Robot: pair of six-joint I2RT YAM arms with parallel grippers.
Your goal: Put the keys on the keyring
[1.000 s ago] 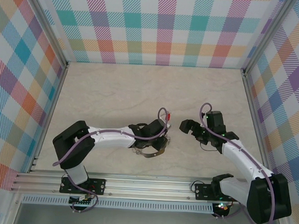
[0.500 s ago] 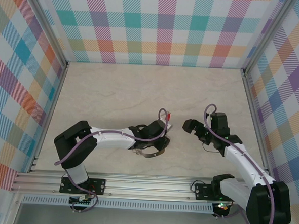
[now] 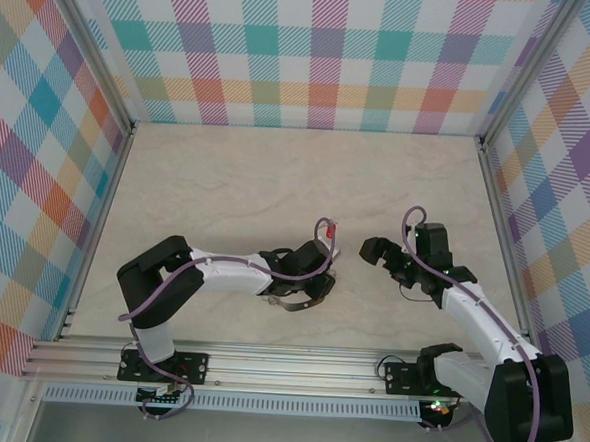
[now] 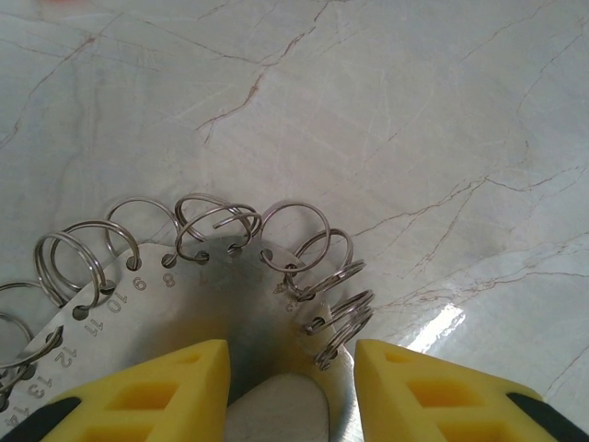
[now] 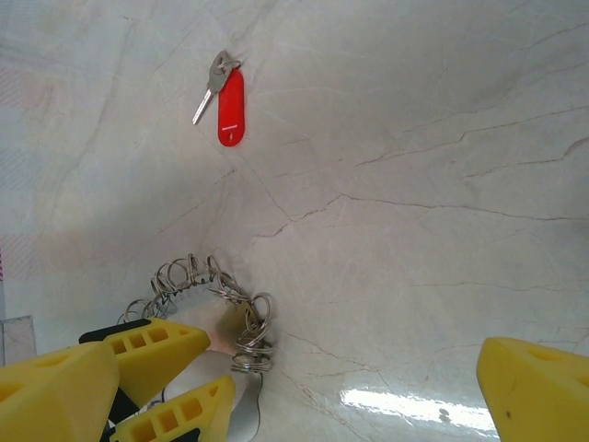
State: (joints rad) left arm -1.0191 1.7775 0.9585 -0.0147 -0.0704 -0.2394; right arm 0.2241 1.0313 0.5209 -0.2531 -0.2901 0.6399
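Lying on the desk [image 4: 414, 110], the keyring [image 4: 198, 285] sits beneath the parted left fingers [image 4: 166, 378]; the right fingers [image 5: 534, 387] gape wide, the key [image 5: 217, 78] well apart.

keyring [image 4: 212, 276]: left and bottom cut by frame edge, lower plate behind left gripper [image 4: 290, 354] fingers, stamped numbers past 14 clipped lower left. Pink smear at top-left edge, can't tell what. Top view: keyring [image 3: 295, 303] mostly under the arm; keys [image 3: 332, 226] too small, reads as a red speck. Right gripper [image 5: 299, 359] fingers clipped at both bottom corners.
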